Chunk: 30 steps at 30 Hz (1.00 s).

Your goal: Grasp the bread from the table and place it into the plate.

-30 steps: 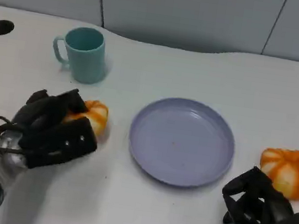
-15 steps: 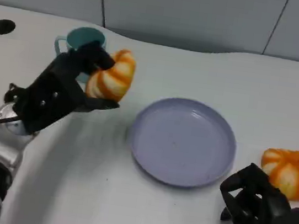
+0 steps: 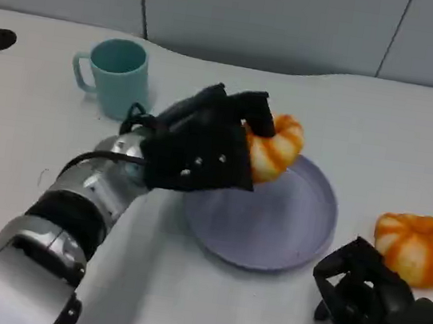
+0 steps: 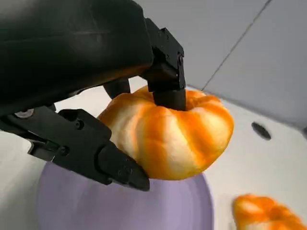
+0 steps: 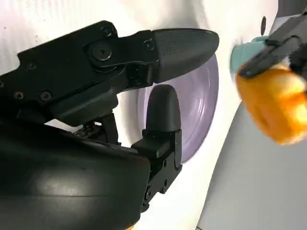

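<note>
Writing: no readable brand, label or lettering.
Held bread [image 3: 273, 151]: round pumpkin-shaped bun, orange ribs alternating with pale cream stripes, soft matte crust; gripped above the far-left part of the plate, clear of its surface.
Left hand [image 3: 202, 148]: black, hard-shelled, fingers closed around the held bread; one fingertip [image 4: 165, 91] presses its top and another lies under its side.
Plate [image 3: 296, 229]: round, shallow, lavender, smooth with a raised rim and a slight sheen.
Second bread [image 3: 418, 248]: same striped pumpkin shape, lying on the table right of the plate.
Right hand [image 3: 366, 300]: black, low at the near right, fingers loosely spread, holding nothing.
Mug [image 3: 115, 77]: teal, cylindrical, handle to the left, upright at the far left.
Table [image 3: 26, 135]: white, smooth.
</note>
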{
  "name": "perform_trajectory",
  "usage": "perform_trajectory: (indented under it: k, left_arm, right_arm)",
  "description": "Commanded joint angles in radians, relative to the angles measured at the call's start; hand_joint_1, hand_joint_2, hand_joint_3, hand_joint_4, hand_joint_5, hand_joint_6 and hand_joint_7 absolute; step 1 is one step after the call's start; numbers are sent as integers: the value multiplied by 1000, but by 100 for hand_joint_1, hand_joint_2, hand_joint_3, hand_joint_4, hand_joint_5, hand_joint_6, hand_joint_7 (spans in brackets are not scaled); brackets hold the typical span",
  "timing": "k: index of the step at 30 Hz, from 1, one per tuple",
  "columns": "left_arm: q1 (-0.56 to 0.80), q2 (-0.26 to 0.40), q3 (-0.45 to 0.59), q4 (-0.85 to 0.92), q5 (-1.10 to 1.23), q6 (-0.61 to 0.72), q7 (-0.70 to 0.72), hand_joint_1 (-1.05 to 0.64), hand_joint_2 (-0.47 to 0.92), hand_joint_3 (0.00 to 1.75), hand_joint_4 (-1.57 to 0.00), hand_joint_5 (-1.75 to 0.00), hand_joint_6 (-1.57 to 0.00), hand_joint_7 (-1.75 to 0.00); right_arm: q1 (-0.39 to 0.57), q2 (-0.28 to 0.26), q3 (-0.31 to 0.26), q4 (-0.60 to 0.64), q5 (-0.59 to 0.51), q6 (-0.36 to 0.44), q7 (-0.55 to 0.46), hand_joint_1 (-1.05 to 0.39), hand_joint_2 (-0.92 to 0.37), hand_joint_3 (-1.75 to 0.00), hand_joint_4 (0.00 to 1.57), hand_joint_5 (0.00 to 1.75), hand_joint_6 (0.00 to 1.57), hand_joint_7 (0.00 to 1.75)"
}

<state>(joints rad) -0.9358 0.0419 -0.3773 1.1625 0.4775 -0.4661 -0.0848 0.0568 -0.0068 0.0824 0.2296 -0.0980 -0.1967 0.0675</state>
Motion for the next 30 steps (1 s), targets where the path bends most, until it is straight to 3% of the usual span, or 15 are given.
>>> perform_trajectory:
  k: [1,6,7,9,10,12,14,16,17,22,30]
  left_arm:
    - [-57,-4,-58,32,70,24,48,-12,86,8,-85,-175,-60,-175]
    - [-86,8,-130,55,149,19,57,-20,86,8,-79,-175,-52,-175]
    - [-91,10,-135,58,152,20,40,-26,85,6,-63,-174,-43,-172]
    - [-97,15,-131,65,138,1,-18,-30,84,5,-53,-175,-37,-171]
    - [-98,17,-124,69,125,-13,-51,-35,85,3,-43,-148,-38,-130]
    - [-103,24,-124,71,121,-34,-93,-38,86,1,-39,-131,-42,-102]
    - [-111,31,-144,73,139,-41,-114,-47,89,0,-30,-85,-41,-51]
    - [-119,35,-155,75,146,-41,-135,-53,91,1,-26,-52,-40,-18]
    - [-122,36,-158,76,147,-41,-143,-56,92,1,-21,-42,-36,-10]
    - [-134,37,-171,81,158,-44,-150,-71,92,6,-3,-24,-23,0]
    - [-155,33,-199,87,189,-16,-129,-89,92,17,0,-5,-12,-1]
  right_arm:
    - [4,-1,6,-8,-2,-1,-10,-28,-92,-34,61,175,40,175]
    - [9,9,16,-5,-1,-17,-17,-28,-92,-34,64,175,41,175]
    - [9,10,18,-3,-5,-18,-21,-29,-92,-34,64,175,41,175]
    - [12,13,23,-8,-10,-15,-25,-30,-92,-33,64,175,41,175]
    - [15,14,24,-12,-10,-11,-25,-29,-92,-34,63,175,41,175]
    - [17,16,27,-18,-13,-8,-28,-29,-92,-34,62,175,41,175]
    - [17,15,30,-20,-20,-8,-32,-29,-92,-34,62,175,41,175]
    - [17,16,31,-21,-17,-5,-31,-29,-92,-34,62,175,41,175]
    - [17,17,31,-21,-14,-4,-30,-28,-92,-34,62,175,41,175]
    - [16,18,34,-21,-16,1,-34,-28,-92,-33,62,175,40,175]
    - [10,20,25,-8,8,-8,-25,-28,-92,-33,65,175,42,175]
